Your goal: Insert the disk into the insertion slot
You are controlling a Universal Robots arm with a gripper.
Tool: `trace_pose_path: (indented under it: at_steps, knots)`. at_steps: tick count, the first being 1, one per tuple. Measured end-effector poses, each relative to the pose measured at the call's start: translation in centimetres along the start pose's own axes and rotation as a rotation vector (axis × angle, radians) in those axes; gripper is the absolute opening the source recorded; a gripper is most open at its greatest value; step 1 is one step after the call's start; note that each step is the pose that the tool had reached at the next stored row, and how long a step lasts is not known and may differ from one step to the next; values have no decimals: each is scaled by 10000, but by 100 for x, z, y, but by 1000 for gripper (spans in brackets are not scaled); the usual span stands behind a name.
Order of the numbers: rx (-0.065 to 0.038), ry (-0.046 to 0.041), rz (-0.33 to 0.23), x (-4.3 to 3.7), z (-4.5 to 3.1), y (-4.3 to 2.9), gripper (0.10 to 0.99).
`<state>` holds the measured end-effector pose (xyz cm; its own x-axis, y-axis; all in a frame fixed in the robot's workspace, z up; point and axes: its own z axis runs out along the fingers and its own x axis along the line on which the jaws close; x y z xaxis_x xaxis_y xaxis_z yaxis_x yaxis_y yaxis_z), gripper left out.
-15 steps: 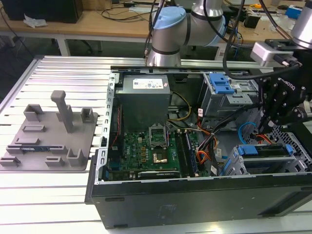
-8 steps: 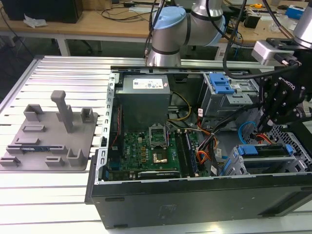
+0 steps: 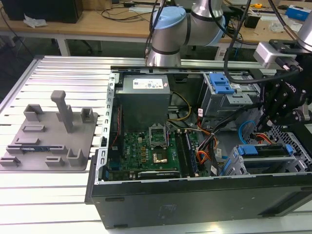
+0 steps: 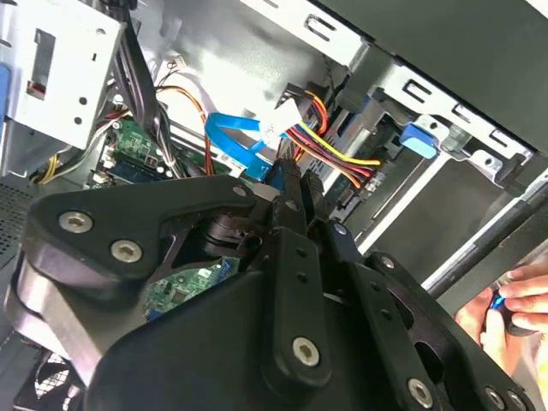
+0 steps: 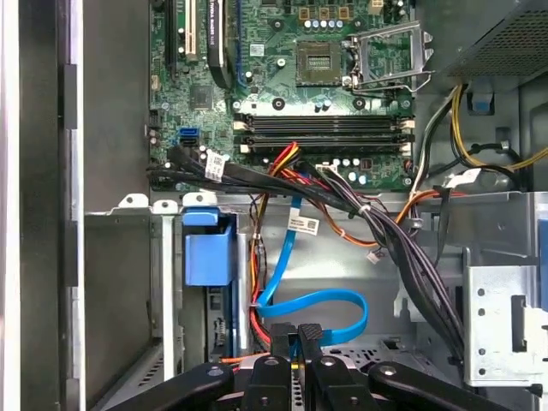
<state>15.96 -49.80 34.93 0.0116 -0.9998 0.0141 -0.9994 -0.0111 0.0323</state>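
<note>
Disk [image 3: 265, 150] in insertion slot [image 3: 243, 165], near empty hand [image 5: 296, 332], fingers [image 5: 311, 336] pressed together.

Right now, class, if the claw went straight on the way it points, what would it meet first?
Probably the blue flat cable looped just ahead of the claw in the first wrist view; depth is unclear, so it might pass over it.

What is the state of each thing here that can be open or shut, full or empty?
Computer case: lying on its side, open.
Hand: shut, holding nothing, above the blue cable.
Disk: lying in the slot, apart from the hand.
Processor socket: cover frame raised, open.
Memory slots: empty.
</note>
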Motion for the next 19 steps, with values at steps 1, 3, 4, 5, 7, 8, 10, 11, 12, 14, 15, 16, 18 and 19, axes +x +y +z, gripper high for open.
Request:
trace_pose_path:
  at_steps: [1,3,4,5,7,8,10,11,12,14,15,16,18,19]
  knots:
    - [1,-44,-1,27,0,0,161]
    - [20,-102,-19,125,2,31,161]
    - [27,-103,-32,127,3,38,161]
    - [44,-88,-56,128,3,45,161]
    - [90,-75,-85,130,3,49,161]
    - [138,-63,-93,129,4,52,161]
    - [216,12,-93,129,3,57,161]
    - [230,82,-93,129,3,56,161]
    - [234,244,-91,127,3,56,161]
    - [229,505,-82,106,3,57,161]
    - [229,507,-83,106,3,57,161]
    - [229,509,-83,105,3,57,161]
    - [229,511,-84,105,3,57,161]
    - [229,510,-83,105,3,57,161]
